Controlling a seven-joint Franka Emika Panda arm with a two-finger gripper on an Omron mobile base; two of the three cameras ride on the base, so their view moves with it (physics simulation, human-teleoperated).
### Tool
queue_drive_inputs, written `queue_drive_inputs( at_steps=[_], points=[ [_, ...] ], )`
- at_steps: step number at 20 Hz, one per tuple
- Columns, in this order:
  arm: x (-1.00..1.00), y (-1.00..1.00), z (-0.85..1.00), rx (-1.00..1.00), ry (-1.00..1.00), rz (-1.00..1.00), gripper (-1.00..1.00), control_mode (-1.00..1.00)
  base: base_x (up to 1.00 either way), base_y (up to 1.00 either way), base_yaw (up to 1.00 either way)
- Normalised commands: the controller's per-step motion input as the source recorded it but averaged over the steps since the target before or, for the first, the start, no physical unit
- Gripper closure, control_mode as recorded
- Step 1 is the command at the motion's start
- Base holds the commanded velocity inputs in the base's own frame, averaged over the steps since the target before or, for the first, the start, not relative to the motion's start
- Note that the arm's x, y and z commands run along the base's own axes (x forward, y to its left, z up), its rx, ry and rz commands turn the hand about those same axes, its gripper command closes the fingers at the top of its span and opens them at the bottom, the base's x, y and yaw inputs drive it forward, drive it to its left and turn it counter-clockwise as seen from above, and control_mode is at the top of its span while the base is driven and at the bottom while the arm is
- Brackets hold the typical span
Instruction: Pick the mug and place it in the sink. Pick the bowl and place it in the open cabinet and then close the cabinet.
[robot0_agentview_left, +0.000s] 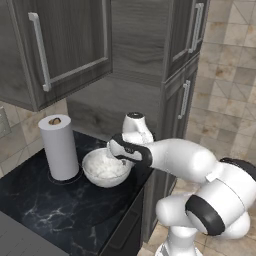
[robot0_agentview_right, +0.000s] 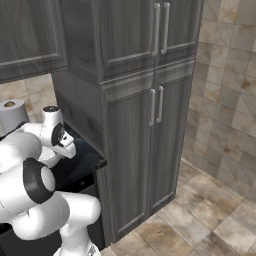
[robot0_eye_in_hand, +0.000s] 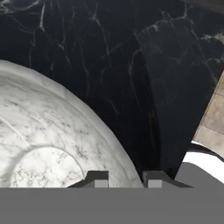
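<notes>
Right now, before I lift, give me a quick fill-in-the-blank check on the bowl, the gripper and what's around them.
1. The bowl sits on the black marble ____.
2. The gripper has its fingertips on either side of the bowl's ____.
3. The upright roll beside the bowl, standing apart from it, is a ____ roll.
4. The cabinet above the roll has a long silver ____ on its door.

Missing words: counter; rim; paper towel; handle

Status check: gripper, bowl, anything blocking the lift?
Gripper closed on bowl rim, fingertips straddling it. Bowl on black counter. Paper towel roll stands just beside bowl.
</notes>
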Motion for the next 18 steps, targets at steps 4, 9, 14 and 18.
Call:
queue_drive_inputs(
  at_steps=[4,9,14,18],
  points=[
    [-0.81,-0.40,0.51,0.00,-0.01,0.00,1.00,-1.00,0.00,0.00,0.00],
    [-0.82,-0.49,0.48,0.00,-0.06,0.00,1.00,-1.00,0.00,0.00,0.00],
    [-0.44,-0.32,0.44,0.00,-0.07,-0.09,1.00,-1.00,0.00,0.00,0.00],
    [-0.29,-0.21,0.39,0.00,-0.05,-0.16,1.00,-1.00,0.00,0.00,0.00]
  ],
)
